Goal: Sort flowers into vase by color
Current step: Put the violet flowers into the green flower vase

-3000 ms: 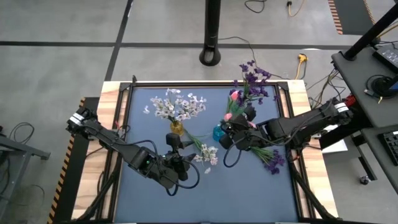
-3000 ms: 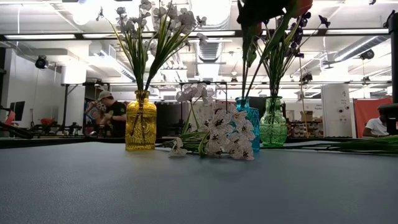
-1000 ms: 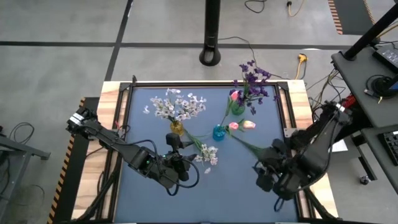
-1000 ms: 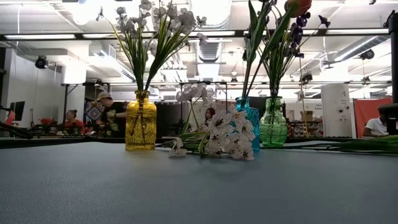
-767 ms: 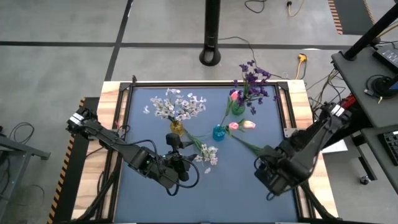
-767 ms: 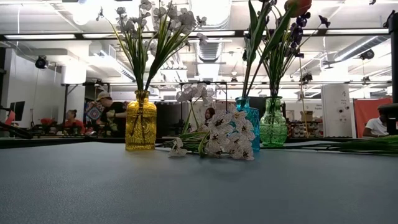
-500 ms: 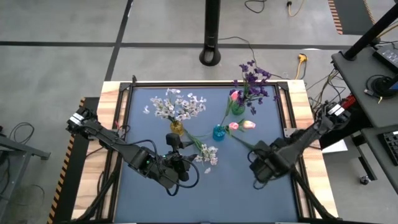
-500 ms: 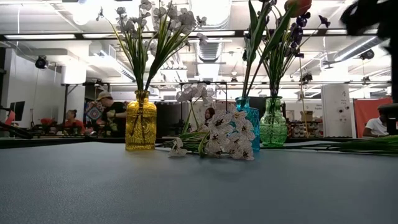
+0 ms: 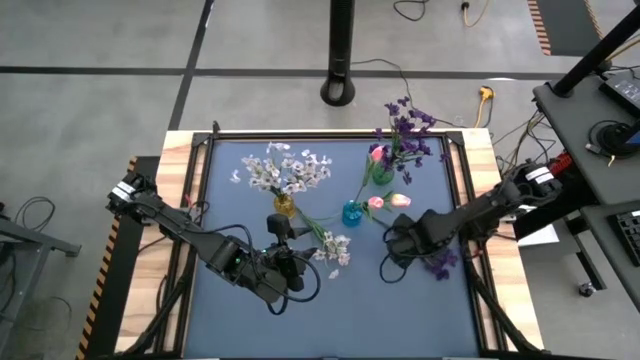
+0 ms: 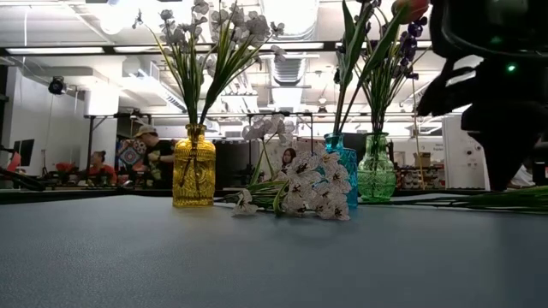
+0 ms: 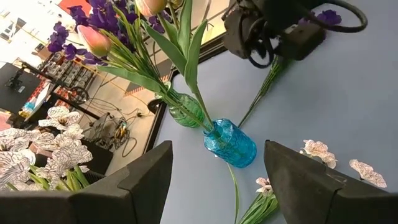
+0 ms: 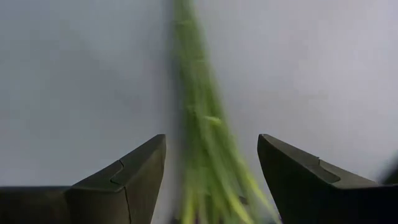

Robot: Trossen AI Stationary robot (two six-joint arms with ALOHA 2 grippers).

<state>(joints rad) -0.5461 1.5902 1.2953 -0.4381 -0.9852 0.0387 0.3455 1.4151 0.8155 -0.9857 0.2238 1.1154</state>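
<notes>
right gripper [image 12: 211, 180] jaws spread wide, empty, over green stems | dark purple flowers [image 9: 438, 258] flat on worktop [image 9: 360, 310], right side | we judge them light, floppy; grip mid-stem | left gripper [image 11: 217, 186] waits open

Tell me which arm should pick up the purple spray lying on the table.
Right. The right gripper is open directly over the green stems of the purple spray on the table's right side. The left gripper, also open, sits near the white flowers, farther off.

Three vases [image 9: 352, 212] are standing at the table's [image 9: 300, 320] far side; loose flower sprays [image 9: 331, 247] are lying just before them.
</notes>
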